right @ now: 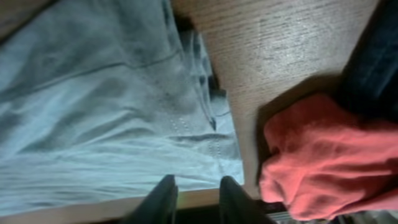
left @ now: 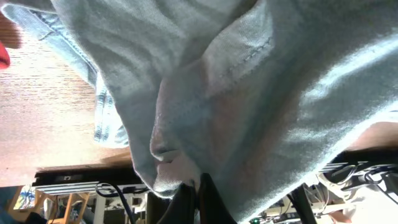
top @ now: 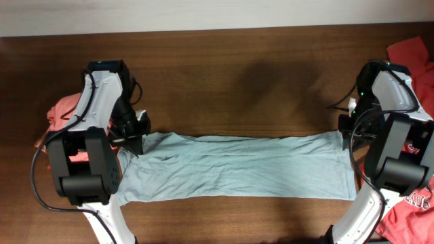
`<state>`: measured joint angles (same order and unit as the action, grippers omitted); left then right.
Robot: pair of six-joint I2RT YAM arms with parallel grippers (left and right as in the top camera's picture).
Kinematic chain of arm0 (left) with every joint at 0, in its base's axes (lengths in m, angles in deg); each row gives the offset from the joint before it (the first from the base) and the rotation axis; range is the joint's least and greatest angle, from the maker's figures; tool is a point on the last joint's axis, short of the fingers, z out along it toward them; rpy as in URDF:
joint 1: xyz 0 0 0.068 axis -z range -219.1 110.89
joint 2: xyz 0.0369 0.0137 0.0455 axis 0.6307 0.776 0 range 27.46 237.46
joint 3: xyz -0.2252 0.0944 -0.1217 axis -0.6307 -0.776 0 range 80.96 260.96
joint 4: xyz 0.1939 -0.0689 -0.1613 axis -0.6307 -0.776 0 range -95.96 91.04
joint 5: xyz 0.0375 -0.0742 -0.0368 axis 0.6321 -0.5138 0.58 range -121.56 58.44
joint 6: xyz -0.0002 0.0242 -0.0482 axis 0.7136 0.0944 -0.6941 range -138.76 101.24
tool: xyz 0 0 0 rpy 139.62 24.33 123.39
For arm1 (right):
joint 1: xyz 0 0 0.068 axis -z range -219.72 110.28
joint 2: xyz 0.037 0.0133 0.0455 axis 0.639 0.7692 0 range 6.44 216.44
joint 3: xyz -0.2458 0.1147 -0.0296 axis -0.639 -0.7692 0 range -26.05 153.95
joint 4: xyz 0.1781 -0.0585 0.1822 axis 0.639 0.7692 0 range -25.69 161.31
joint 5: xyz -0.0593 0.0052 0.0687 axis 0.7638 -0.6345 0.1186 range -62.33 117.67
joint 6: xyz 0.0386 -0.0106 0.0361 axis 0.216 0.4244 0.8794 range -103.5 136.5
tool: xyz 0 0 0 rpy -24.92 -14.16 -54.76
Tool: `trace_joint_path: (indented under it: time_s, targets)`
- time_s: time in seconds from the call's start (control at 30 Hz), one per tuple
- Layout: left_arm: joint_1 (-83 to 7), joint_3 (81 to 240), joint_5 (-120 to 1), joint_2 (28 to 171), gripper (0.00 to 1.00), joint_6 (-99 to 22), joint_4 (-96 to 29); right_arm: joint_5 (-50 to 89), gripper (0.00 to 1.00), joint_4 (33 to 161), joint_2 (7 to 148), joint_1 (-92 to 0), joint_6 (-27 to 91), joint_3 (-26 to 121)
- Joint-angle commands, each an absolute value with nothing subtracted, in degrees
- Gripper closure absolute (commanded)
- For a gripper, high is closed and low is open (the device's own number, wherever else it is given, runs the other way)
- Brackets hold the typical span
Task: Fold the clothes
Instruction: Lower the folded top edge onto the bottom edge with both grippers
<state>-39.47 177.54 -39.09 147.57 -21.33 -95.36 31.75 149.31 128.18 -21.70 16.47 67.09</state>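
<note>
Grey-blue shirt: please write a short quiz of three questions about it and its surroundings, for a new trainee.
1. True or false: the shirt is spread across the table.
2. The left gripper is: A) shut on the shirt B) open above it C) resting on bare wood.
3. Fill in: in the right wrist view, the cloth beside the shirt's corner is ___ in colour.
Key: 1 true; 2 A; 3 red.

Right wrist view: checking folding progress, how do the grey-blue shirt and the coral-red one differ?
The grey-blue shirt lies spread flat; the coral-red shirt is bunched up. The grey-blue shirt fills most of the view, the coral-red shirt a corner. Both rest on the table.
</note>
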Motion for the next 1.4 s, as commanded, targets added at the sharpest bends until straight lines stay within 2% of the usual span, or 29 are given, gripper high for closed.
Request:
trace_joint_path:
  time_s: [0.0, 0.23, 0.5, 0.83, 0.9, 1.37]
  targets:
    - [-39.6, 177.3, -38.6, 146.7, 1.00, -20.4, -95.3, 31.6, 0.67, 148.8, 128.3, -21.6, 16.6, 67.0]
    - [-39.6, 177.3, -38.7, 146.7, 1.00, -20.5, -93.0, 29.5, 0.50, 145.2, 128.3, -21.6, 16.5, 67.0]
    - [-39.6, 177.3, -39.2, 146.7, 1.00, -20.6, -91.3, 29.2, 0.43, 141.5, 128.4, -21.7, 16.5, 66.9]
    - [-39.6, 177.2, -39.3, 146.7, 1.00, -20.6, -90.9, 26.4, 0.45, 137.7, 128.7, -21.7, 16.5, 66.9]
    - [-39.6, 177.2, -39.3, 146.7, 1.00, -20.6, -90.9, 26.3, 0.53, 137.5, 128.7, -21.7, 16.5, 66.8]
    - [-39.6, 177.2, -39.3, 146.7, 1.00, -20.6, -90.9, 24.4, 0.55, 131.3, 128.7, -21.8, 16.5, 61.4]
